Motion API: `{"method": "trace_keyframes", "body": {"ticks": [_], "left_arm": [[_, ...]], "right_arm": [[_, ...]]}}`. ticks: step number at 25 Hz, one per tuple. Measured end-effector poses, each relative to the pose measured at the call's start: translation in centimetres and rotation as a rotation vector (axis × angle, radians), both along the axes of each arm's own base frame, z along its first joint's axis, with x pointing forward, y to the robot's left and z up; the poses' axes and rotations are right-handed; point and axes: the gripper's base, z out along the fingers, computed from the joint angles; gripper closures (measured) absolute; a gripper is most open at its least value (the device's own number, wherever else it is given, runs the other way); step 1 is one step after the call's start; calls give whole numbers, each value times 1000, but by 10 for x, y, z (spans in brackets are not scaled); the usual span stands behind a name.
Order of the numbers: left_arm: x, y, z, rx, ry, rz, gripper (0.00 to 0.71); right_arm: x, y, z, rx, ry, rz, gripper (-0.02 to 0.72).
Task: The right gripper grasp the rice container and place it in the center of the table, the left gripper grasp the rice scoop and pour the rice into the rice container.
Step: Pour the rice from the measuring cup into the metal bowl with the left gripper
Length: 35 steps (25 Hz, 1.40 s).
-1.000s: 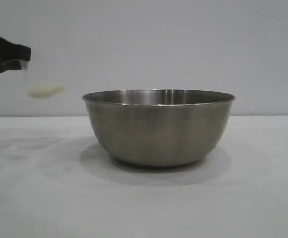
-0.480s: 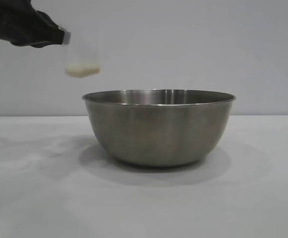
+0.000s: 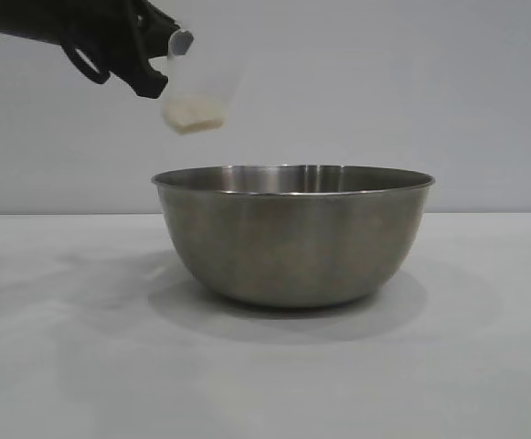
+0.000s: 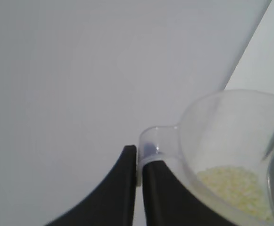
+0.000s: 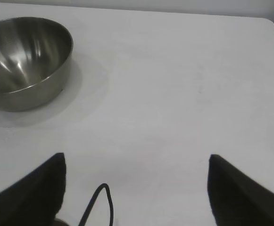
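Observation:
The rice container (image 3: 292, 233), a large steel bowl, stands at the middle of the white table (image 3: 55, 366); it also shows in the right wrist view (image 5: 26, 61). My left gripper (image 3: 160, 55) is high at the upper left, above and just left of the bowl's left rim, shut on the handle of the rice scoop (image 3: 199, 87). The translucent scoop is tilted and holds rice (image 3: 192, 113) at its bottom. In the left wrist view the gripper (image 4: 137, 162) pinches the scoop's handle (image 4: 158, 141), with rice (image 4: 231, 181) inside. My right gripper (image 5: 136, 162) is open, empty, away from the bowl.
A black cable loop (image 5: 101, 202) hangs in front of the right wrist camera. The table's far edge and corner (image 5: 269, 21) show beyond the right gripper. A plain grey wall (image 3: 384, 82) stands behind the table.
My left gripper has carried the scoop up and to the right, from the far left edge to above the bowl's left rim. The scoop is now tilted. The bowl has not moved.

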Motion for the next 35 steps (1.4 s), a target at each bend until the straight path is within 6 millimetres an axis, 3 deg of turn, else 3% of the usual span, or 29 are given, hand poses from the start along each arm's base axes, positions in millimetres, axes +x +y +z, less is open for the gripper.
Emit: {"method": "trace_keyframes", "body": {"ticks": [15, 24, 35], "left_arm": [[-15, -23, -1, 336, -336, -126, 710], [-23, -29, -4, 617, -660, -223, 710], [-35, -42, -5, 810, -977, -293, 710]], "right_arm": [[0, 0, 0, 0, 0, 0, 127], [0, 0, 0, 0, 0, 0, 127], [0, 0, 0, 0, 0, 0, 127]]}}
